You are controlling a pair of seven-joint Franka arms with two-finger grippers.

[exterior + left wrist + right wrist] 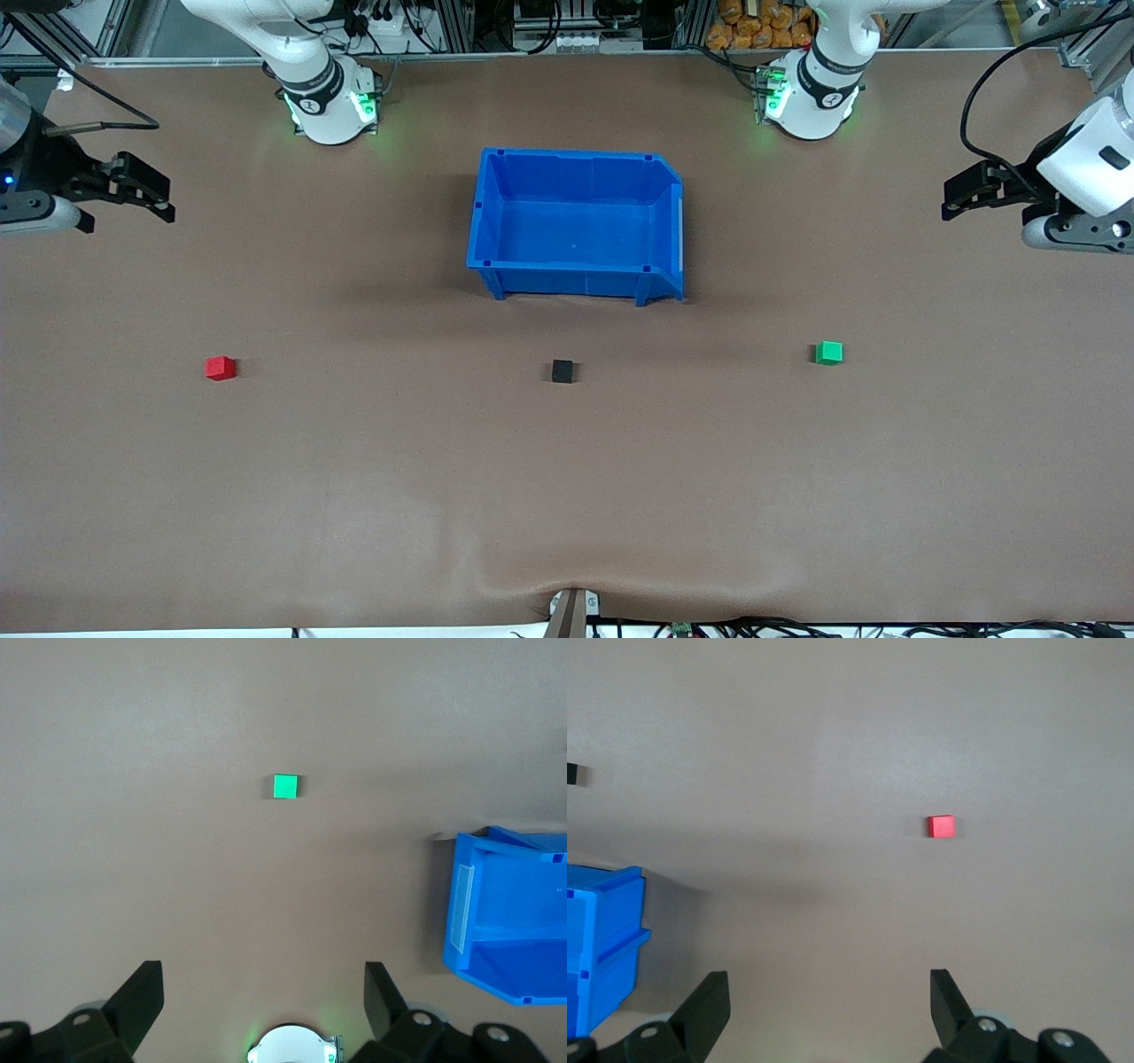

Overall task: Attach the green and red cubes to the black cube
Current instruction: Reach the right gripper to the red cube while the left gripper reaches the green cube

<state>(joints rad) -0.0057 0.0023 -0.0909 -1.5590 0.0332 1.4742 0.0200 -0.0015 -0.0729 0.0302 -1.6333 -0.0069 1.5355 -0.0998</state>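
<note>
I see even, bright overhead light; a soft shadow spreads from the blue bin onto the brown table. Both wrist views look slightly hazy, with pale glare patches.

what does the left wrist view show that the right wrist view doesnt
Only the left wrist view shows the green cube lying alone on the table, with the open left gripper over bare table. Only the right wrist view shows the red cube, the black cube at its edge, and the open right gripper. Both show the blue bin.
</note>
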